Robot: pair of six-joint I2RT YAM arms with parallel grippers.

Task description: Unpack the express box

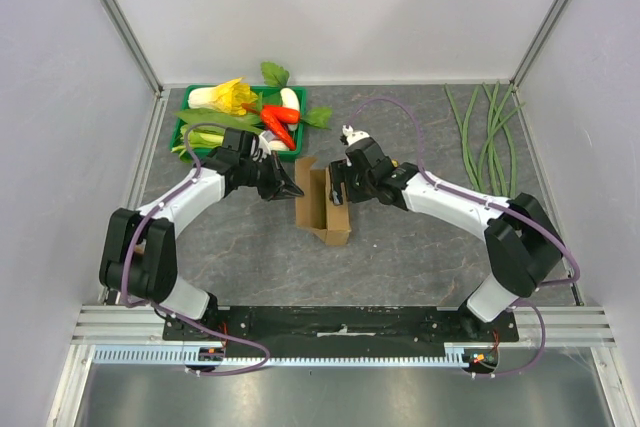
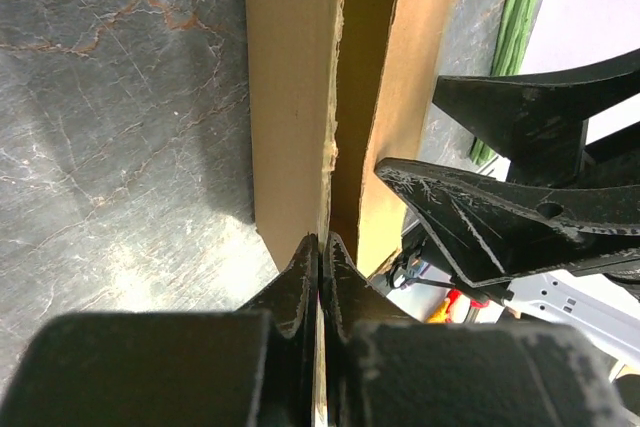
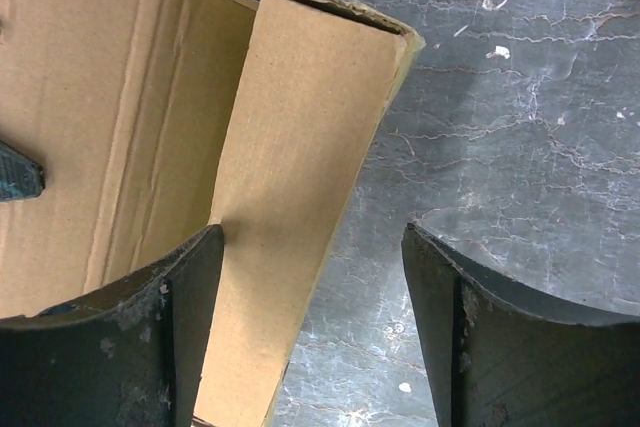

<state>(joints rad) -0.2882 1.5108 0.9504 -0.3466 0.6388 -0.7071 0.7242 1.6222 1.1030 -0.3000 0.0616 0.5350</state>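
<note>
I'm in the opening step: the express box (image 1: 322,209) lies in the middle of the tabletop (image 1: 400,257), between the two arms, just near of the green tray (image 1: 183,133) of vegetables, with the long green beans (image 1: 488,137) well apart at far right. Its top is already parted and I can see down into it.

My left claw (image 2: 320,245) is pressed together, and the torn edge of the box's left wall runs straight into the closed tips, so I judge it is pinching that thin cardboard. My right claw (image 3: 312,237) stands apart, at the right panel: one finger against its outer face, the other outside over bare stone, not yet biting.

Next I would close the right claw on that panel, then draw the two walls away from each other without lifting or tipping the box.

The box is plain brown, unmarked, narrow and oblong, with a ragged tear along one upper edge and soft crease lines inside. What I can see of the inside is bare cardboard; the bottom is hidden.
</note>
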